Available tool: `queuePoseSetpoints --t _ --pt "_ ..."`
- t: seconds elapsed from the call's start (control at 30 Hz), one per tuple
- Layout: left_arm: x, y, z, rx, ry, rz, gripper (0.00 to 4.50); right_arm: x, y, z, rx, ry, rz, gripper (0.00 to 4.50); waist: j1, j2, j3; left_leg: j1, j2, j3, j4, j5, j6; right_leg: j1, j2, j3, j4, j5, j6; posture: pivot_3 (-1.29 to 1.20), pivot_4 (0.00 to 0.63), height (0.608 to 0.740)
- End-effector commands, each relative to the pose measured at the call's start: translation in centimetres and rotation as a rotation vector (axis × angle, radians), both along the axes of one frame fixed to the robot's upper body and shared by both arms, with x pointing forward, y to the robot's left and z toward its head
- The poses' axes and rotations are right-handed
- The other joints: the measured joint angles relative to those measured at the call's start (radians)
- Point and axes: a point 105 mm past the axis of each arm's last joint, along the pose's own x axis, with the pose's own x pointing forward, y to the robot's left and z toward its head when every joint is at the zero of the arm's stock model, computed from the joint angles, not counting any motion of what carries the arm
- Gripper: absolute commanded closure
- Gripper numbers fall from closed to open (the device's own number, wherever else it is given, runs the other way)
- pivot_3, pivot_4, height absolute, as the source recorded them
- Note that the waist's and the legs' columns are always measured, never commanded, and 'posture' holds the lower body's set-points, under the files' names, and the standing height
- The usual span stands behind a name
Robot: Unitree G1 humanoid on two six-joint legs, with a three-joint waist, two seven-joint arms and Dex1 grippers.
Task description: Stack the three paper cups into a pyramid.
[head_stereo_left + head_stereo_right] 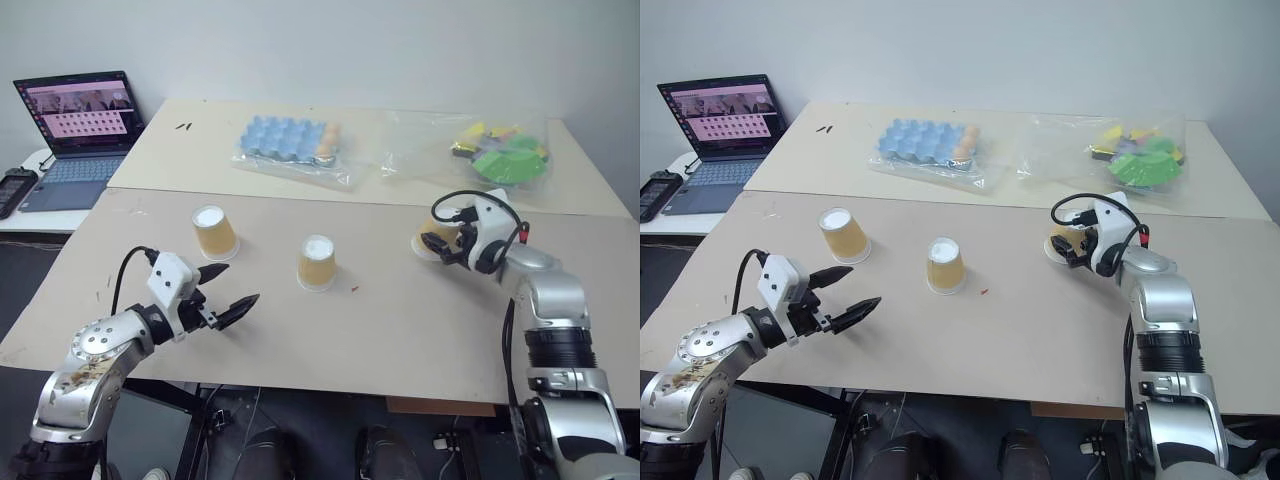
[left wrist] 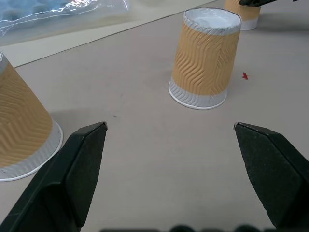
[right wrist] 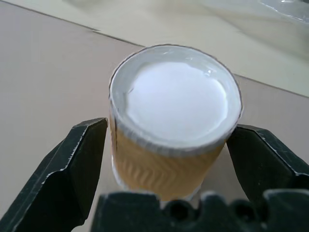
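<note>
Three paper cups stand upside down and apart on the beige table (image 1: 400,330). The left cup (image 1: 214,232) and the middle cup (image 1: 316,262) stand free. Most of the right cup (image 3: 176,92) sits behind my right gripper (image 1: 441,246). That gripper is open, with one black finger on each side of the cup and close to its tan wall. My left gripper (image 1: 240,284) hovers open and empty near the front left of the table. It points between the left cup (image 2: 19,130) and the middle cup (image 2: 205,58). No cup rests on another.
An open laptop (image 1: 78,125) and a black device (image 1: 12,190) sit on a side desk at far left. On the rear table lie a bagged blue tray (image 1: 290,140) and a clear bag of green and yellow items (image 1: 500,152). A small red speck (image 1: 354,289) lies near the middle cup.
</note>
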Motion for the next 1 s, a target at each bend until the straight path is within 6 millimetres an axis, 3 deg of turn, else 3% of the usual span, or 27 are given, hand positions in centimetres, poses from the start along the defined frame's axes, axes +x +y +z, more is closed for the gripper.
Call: queuePoseSetpoints --t 0.03,0.3,0.5,0.67,0.83,1.0 --pt "-0.2 0.0 0.9 0.008 -0.034 0.002 0.00 1.1 -0.5 2.1 -0.014 -0.085 -0.033 0.10 -0.001 0.000 0.000 0.000 0.000 0.000 0.000 0.000 0.000 0.000 0.000 0.000 0.000 0.000 0.000 0.00 0.150 0.733" --pt "-0.3 0.0 1.0 0.008 -0.038 0.009 0.00 2.0 -0.3 2.9 0.002 -0.114 -0.033 0.10 -0.002 0.000 0.000 0.000 0.000 0.000 0.000 0.000 0.000 0.000 0.000 0.000 0.000 0.000 0.000 0.00 0.150 0.733" --pt "-0.3 0.0 1.0 0.007 -0.035 0.009 0.00 2.0 0.1 3.1 -0.015 -0.126 -0.007 1.78 -0.002 0.000 0.000 0.000 0.000 0.000 0.000 0.000 0.000 0.000 0.000 0.000 0.000 0.000 0.000 0.00 0.150 0.733" --pt "-0.4 0.1 0.8 0.011 -0.026 0.009 0.00 1.5 1.5 4.7 -0.023 -0.186 0.104 1.78 -0.003 0.000 0.000 0.000 0.000 0.000 0.000 0.000 0.000 0.000 0.000 0.000 0.000 0.000 0.000 0.00 0.150 0.733" --pt "-0.4 0.0 0.7 0.013 -0.020 0.004 0.00 -1.7 6.7 5.6 -0.064 -0.188 0.537 1.78 -0.002 0.000 0.000 0.000 0.001 0.000 -0.001 0.000 0.000 0.000 0.000 0.000 0.000 0.000 0.000 0.00 0.150 0.733" --pt "-0.3 -0.1 0.7 0.013 -0.020 0.001 0.00 -3.8 9.3 4.9 -0.137 -0.122 0.793 1.78 -0.001 0.000 0.000 0.001 0.001 0.000 0.000 0.000 0.000 0.000 0.000 0.000 0.000 0.000 0.000 0.00 0.150 0.733"
